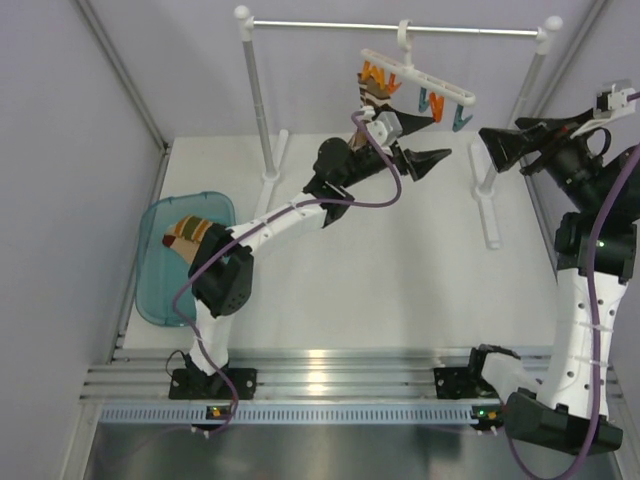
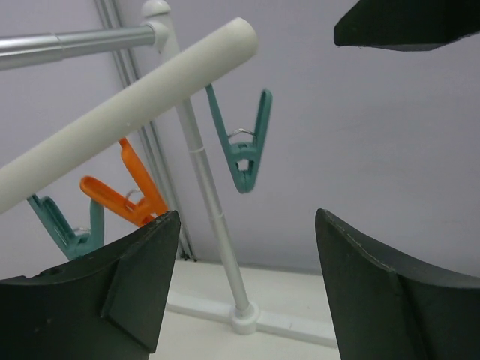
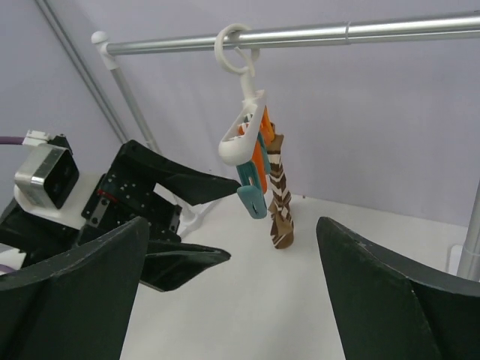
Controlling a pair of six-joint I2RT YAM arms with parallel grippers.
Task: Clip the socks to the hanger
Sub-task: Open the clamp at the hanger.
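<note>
Left hand (image 1: 435,163) is released: its two dark fingers stand wide apart and nothing is between them. In the overhead view it is in the upper middle of the frame, just under the hanger (image 1: 420,82), not touching it. From its own camera, the white bar of the hanger crosses the upper left of the frame on a slant. A teal clip (image 2: 244,154) hangs from the bar above the gap between the fingers, and an orange clip (image 2: 131,199) hangs lower on the left.

The right hand (image 1: 490,150) is also released and holds nothing. It is at the upper right of the overhead view, near the right end of the hanger, and it points toward the left hand.

The hanger hangs by its hook on the metal rail (image 1: 330,24) at the top of the frame. One brown and white sock (image 3: 279,195) is clipped to it and hangs straight down. A tan banded sock (image 1: 188,230) lies in the teal tray (image 1: 150,290) at the left side of the bench (image 1: 400,270), partly hidden by the left arm.
</note>
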